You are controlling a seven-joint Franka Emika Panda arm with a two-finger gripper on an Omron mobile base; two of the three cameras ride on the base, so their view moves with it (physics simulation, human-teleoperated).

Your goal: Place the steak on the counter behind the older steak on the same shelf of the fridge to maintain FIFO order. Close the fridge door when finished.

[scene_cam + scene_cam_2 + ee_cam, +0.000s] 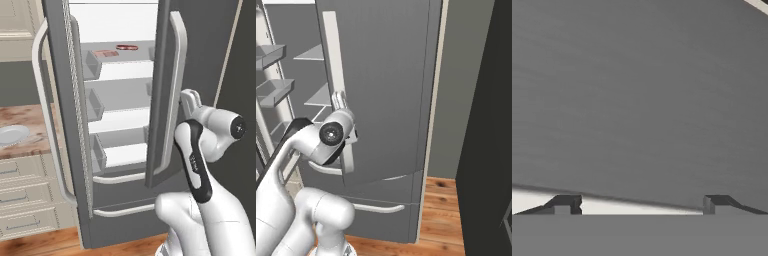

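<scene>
Left base view: the fridge (165,60) stands with both French doors ajar, its pale interior showing in the gap at the top centre of the frame. On the uppermost shelf (127,56) lie both pieces of meat: the older steak (105,53), pale and rectangular, at the left front, and the steak (127,47), dark red and oval, to its right and further back. The placing therefore looks done, and the door-closing step is in hand. The counter (31,120) at the left edge carries a white plate (11,135). The arm rises at lower right, its hand reaching up against the outer face of the right door, just beside the long white handle (174,90).

Right base view: the gripper (338,100) sits left of centre, tight against the right door's handle (336,75), the wrist below it. Whether anything is pinched cannot be told from here.

Hand view: the two dark fingertips (564,204) rise at the bottom, set wide apart with nothing between them, facing a broad dark grey door panel at close range.

The next move, by my reading, calls for a steady push on this panel to swing the right door shut, then the same for the left door (67,100).
</scene>
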